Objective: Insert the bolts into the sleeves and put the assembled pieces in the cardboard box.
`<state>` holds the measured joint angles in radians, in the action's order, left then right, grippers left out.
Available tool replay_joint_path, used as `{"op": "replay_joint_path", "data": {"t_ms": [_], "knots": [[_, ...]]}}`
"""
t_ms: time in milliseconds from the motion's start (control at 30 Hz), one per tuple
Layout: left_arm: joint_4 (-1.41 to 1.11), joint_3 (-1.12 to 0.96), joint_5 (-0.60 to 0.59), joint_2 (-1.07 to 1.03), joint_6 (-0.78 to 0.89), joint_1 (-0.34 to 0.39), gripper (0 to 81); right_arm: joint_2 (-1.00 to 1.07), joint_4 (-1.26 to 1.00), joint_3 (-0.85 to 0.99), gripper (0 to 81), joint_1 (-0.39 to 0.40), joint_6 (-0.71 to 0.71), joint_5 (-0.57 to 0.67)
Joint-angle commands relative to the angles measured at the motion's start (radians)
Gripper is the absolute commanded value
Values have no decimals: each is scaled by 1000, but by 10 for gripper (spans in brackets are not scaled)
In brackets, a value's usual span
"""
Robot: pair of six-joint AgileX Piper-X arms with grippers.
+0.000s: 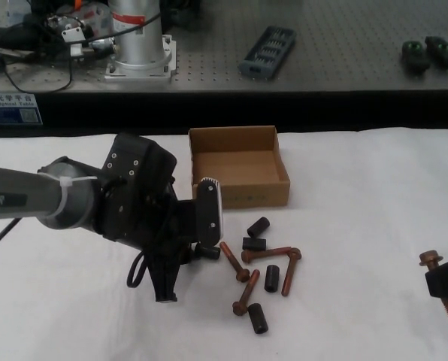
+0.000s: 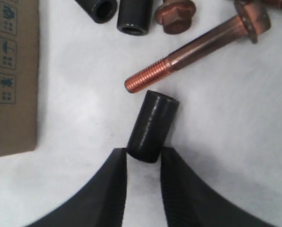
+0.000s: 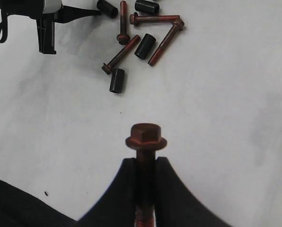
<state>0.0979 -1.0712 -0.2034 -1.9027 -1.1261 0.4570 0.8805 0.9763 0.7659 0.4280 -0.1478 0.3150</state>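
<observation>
My left gripper (image 2: pixel 144 155) lies low on the white cloth, part open at one end of a black sleeve (image 2: pixel 154 126). A copper bolt (image 2: pixel 198 47) lies just past that sleeve's open end. The left arm (image 1: pixel 134 195) sits left of a pile of several loose bolts (image 1: pixel 269 253) and black sleeves (image 1: pixel 272 278). The open cardboard box (image 1: pixel 239 192) stands just behind the pile, and its wall (image 2: pixel 13 75) shows beside the left gripper. My right gripper (image 3: pixel 145 163) is shut on the shank of a copper bolt (image 3: pixel 145 137), head pointing outward. It is at the near right edge (image 1: pixel 443 282), well away from the pile (image 3: pixel 136 42).
White cloth (image 1: pixel 359 188) covers the bench, with free room between the pile and the right gripper. Behind it on the perforated metal board stand a metal post (image 1: pixel 137 37), a dark ribbed tray (image 1: pixel 267 49) and two dark parts (image 1: pixel 428 53).
</observation>
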Motion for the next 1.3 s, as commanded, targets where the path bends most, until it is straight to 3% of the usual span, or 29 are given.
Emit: {"op": "replay_joint_path", "data": {"t_ms": [0,300,500,733,1033,1267], "knots": [[56,0,-20,-20,-11,-6,185,-6,-10,2,28,1,15,9],[58,0,-62,-20,-40,-6,197,-6,-10,2,28,1,37,9],[58,0,-115,-20,-34,-4,354,-6,-10,2,28,1,37,9],[58,0,-134,-20,-34,-4,304,-6,-10,2,28,1,37,9],[58,0,-201,-33,-38,-4,302,-6,-10,2,28,1,37,9],[59,0,-112,-60,-38,-4,302,-6,-10,2,28,1,37,9]]}}
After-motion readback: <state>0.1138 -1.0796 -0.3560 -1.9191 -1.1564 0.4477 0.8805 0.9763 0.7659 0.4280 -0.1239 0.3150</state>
